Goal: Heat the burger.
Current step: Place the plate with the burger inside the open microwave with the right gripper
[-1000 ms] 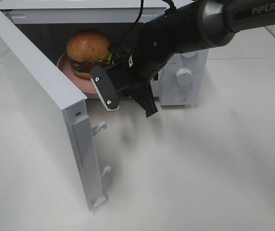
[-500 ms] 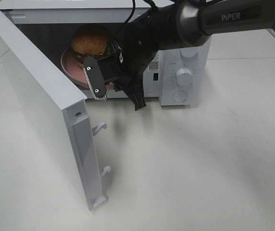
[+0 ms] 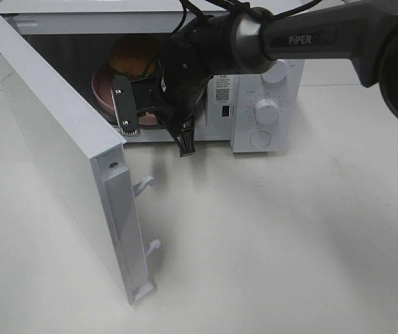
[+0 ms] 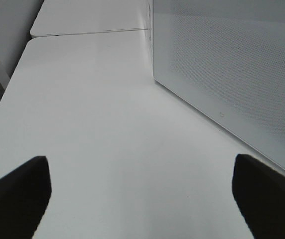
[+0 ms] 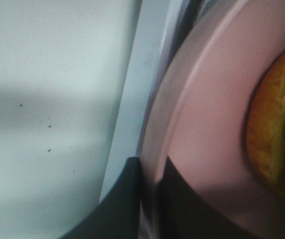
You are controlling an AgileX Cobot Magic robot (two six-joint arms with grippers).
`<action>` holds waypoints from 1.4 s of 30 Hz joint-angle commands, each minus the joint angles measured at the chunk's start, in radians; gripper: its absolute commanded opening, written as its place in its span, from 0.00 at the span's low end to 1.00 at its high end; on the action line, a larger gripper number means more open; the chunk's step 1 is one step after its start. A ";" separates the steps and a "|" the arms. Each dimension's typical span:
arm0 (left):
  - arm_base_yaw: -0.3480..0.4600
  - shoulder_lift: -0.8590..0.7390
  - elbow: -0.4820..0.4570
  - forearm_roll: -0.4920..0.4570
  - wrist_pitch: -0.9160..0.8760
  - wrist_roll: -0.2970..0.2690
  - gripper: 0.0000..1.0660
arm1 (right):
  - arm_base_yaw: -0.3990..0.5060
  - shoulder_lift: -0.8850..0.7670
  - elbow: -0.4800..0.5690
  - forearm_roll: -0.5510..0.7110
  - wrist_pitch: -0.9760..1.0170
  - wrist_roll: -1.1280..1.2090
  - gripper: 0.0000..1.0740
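Observation:
The burger with its golden-brown bun sits on a pink plate inside the open microwave. My right gripper reaches into the cavity from the right and is shut on the plate's near rim. In the right wrist view the pink plate fills the right part of the frame, its rim pinched in the right gripper, and the burger shows at the edge. My left gripper hangs open over bare table with nothing between its fingers. It does not show in the exterior view.
The microwave door stands swung wide open to the left, its latch hooks pointing out. Knobs sit on the panel at the right. A white perforated microwave wall stands beside the left gripper.
My right arm has carried the plate and burger back, deeper into the microwave cavity. The left gripper has stayed open.

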 commanded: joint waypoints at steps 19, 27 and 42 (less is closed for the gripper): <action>0.002 -0.017 0.002 0.008 -0.003 0.001 0.85 | -0.009 0.029 -0.050 -0.059 0.005 0.121 0.16; 0.002 -0.017 0.002 0.008 -0.003 0.001 0.85 | -0.009 0.029 -0.050 -0.064 0.011 0.157 0.36; 0.002 -0.017 0.002 0.008 -0.003 0.001 0.85 | -0.009 0.014 -0.047 -0.042 0.014 0.196 0.58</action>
